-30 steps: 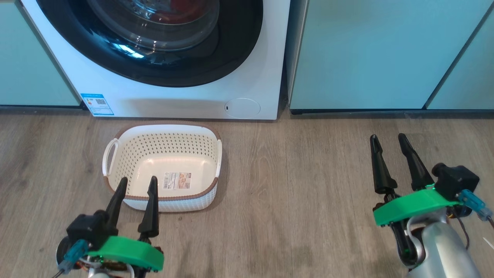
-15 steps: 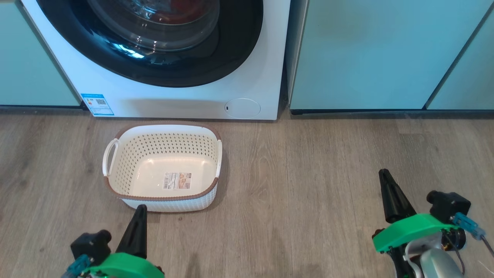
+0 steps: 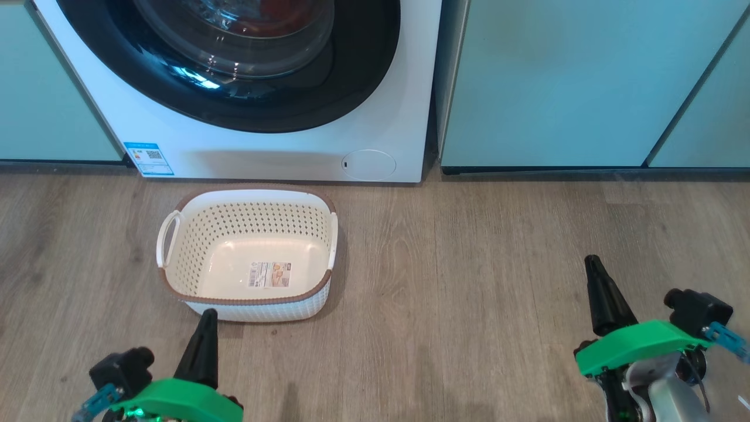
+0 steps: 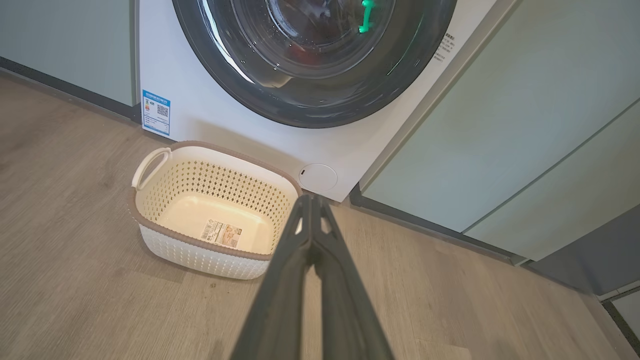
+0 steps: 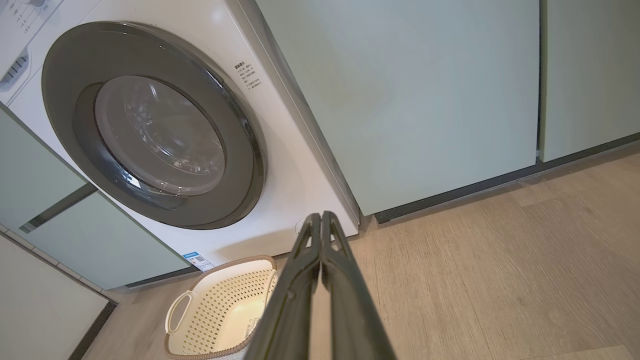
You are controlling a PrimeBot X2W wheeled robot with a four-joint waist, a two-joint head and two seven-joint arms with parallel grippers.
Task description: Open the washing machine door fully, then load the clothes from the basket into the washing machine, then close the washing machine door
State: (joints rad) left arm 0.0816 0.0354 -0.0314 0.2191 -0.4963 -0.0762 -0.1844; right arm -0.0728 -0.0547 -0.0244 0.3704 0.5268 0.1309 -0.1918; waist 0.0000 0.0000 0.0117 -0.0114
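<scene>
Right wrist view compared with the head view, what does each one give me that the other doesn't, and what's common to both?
Right wrist view: the whole washing machine door, closed, plus the control panel and a small printed label beside the door. Head view: the left gripper, shut, and a glimpse of red clothes behind the glass. Both: the white washing machine, the empty basket, the shut right gripper, pale green cabinets and the wood floor.

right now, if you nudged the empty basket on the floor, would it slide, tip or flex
The basket is empty with perforated plastic walls, so it is probably light and would likely slide on the wood-look floor. Its wide, low shape suggests tipping is unlikely. The walls may flex if squeezed.
</scene>
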